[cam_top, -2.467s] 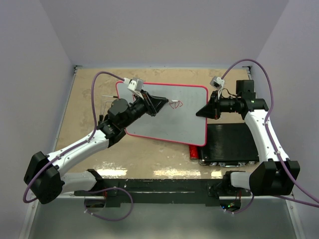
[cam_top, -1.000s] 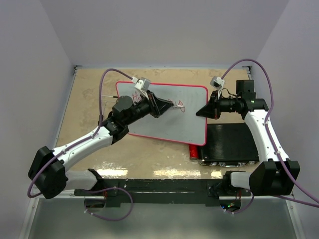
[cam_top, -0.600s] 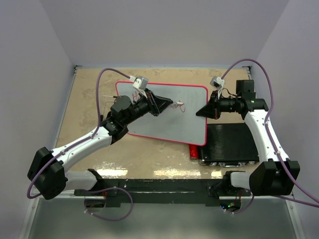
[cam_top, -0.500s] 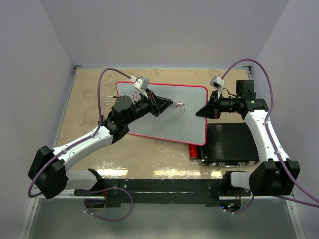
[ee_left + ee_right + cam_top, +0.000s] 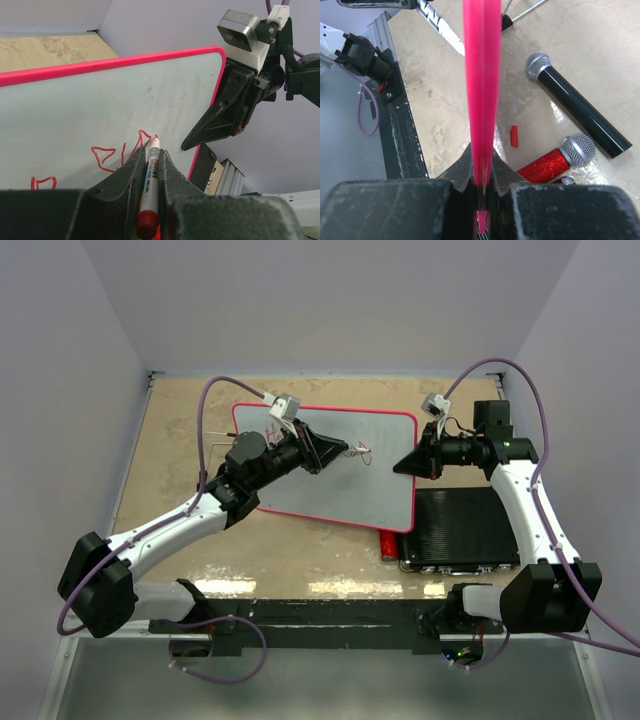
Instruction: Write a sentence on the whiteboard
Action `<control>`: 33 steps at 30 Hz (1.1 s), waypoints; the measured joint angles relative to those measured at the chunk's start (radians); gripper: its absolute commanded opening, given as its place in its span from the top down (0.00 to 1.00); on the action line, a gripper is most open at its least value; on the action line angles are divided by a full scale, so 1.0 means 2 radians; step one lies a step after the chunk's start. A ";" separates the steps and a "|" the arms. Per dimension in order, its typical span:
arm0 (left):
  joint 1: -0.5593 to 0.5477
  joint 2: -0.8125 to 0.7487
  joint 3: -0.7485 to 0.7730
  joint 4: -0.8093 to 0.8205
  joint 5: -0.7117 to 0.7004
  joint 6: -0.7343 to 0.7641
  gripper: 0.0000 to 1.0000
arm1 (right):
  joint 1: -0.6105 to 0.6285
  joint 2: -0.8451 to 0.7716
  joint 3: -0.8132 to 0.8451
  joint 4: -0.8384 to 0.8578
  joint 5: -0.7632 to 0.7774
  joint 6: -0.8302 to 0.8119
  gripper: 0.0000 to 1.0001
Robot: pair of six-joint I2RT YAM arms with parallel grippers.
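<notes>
- Left hand (image 5: 335,450) is clamped on a red marker (image 5: 151,165), whose tip touches the whiteboard (image 5: 330,490) over the middle of the surface (image 5: 180,440).
- The sentence (image 5: 120,155), in red strokes, ends just beside the tip.
- Right hand (image 5: 405,465) pinches the board's right edge, near a black case (image 5: 470,525).

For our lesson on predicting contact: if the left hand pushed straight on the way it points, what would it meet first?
The glossy white, red-framed whiteboard; the thin white red-ink marker in the left hand appears to touch its surface.
</notes>
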 measured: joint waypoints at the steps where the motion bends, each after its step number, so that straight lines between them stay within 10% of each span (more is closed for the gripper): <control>1: 0.000 0.000 0.000 -0.002 0.001 0.000 1.00 | 0.000 0.000 0.000 0.000 0.000 0.000 1.00; 33: 0.000 0.007 0.008 -0.022 0.014 -0.002 1.00 | 0.000 0.000 0.000 0.000 0.000 0.000 1.00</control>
